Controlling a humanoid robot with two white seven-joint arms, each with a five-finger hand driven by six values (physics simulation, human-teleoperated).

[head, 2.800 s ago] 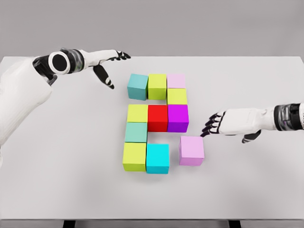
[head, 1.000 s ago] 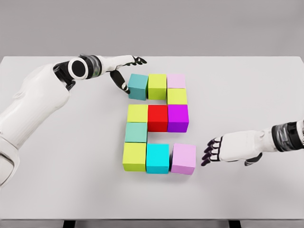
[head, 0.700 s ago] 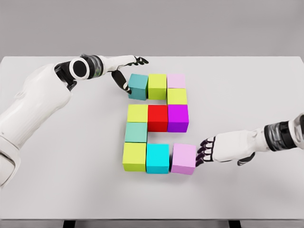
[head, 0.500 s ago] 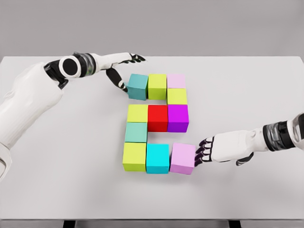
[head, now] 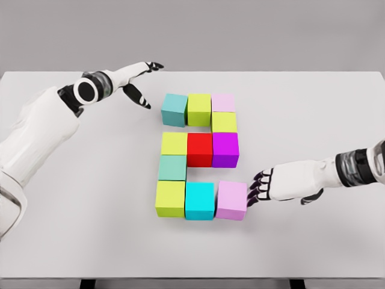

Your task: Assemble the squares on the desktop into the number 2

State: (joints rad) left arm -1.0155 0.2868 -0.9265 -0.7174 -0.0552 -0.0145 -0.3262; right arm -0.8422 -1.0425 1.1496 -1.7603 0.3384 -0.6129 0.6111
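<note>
Surface [head: 313, 108]: white, filling most of the frame; no labels, brands or writing are showing anywhere.

Cubes, eleven in all, sitting at centre frame in a close-packed figure 2:
- Top row: teal cube [head: 174, 109], lime cube [head: 199, 109], pale pink cube [head: 223, 102].
- Right link below it: yellow-green cube [head: 224, 122].
- Middle row: yellow cube [head: 174, 144], red cube [head: 200, 149], purple cube [head: 225, 149].
- Left link: sea-green cube [head: 172, 168].
- Bottom row: lower lime cube [head: 170, 198], cyan cube [head: 200, 200], lilac cube [head: 232, 200].

By colour: four yellow or lime, two teal-green, two pink, and one each of red, purple and cyan.

Right hand [head: 264, 186]: reaching in from the right edge, fingers loosely extended and gripping nothing, dark fingertips [head: 252, 194] touching the lilac cube's right face.

Left hand [head: 137, 81]: hovering at upper left, fingers spread and holding nothing, standing apart from the teal cube.
</note>
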